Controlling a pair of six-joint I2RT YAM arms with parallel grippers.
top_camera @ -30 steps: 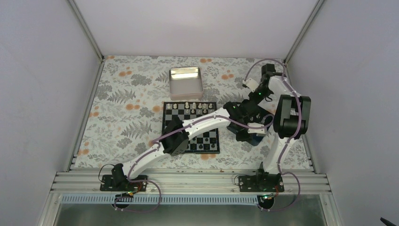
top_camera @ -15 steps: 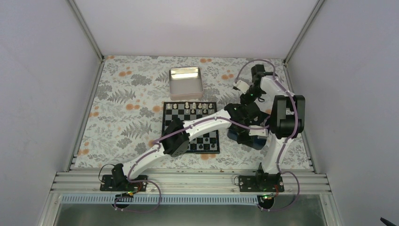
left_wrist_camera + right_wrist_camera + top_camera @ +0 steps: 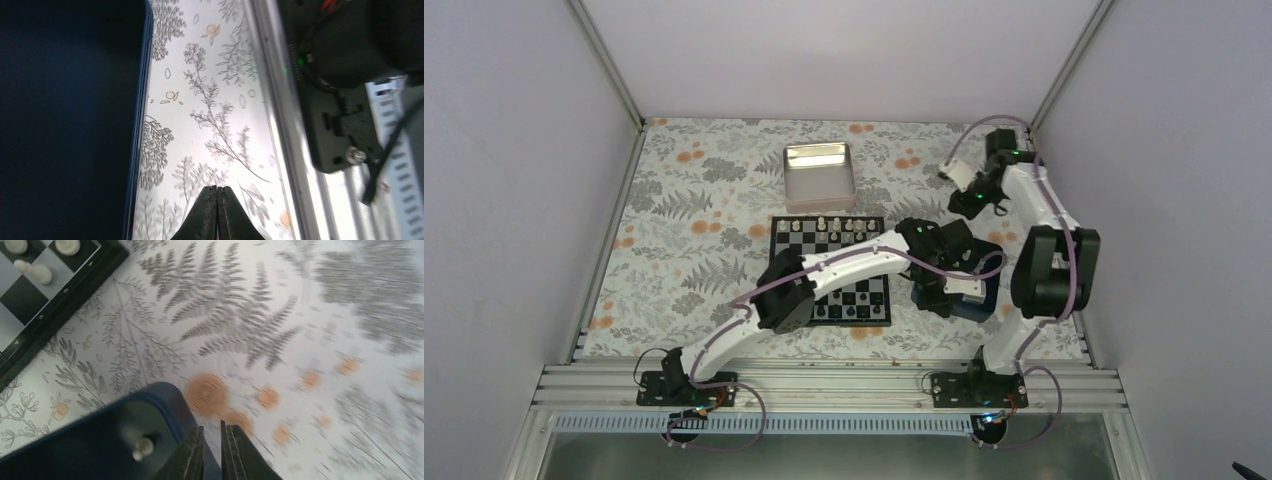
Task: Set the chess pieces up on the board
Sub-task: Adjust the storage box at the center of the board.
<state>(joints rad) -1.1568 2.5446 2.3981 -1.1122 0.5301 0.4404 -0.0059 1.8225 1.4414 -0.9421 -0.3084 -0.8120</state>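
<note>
The left end effector (image 3: pixel 216 202) is closed on nothing, just beside the dark blue tray (image 3: pixel 60 125); the right end effector (image 3: pixel 212 442) stands barely open, empty, over that tray's corner

Both arms use white moulded links (image 3: pixel 854 262) joined by black cylindrical joint housings (image 3: pixel 786 300). Purple cables (image 3: pixel 972 138) loop along the links. Black base plates (image 3: pixel 669 385) anchor the near ends. A green indicator light (image 3: pixel 1014 153) marks the right arm. Black tapered fingers (image 3: pixel 206 215) terminate each wrist.
</note>
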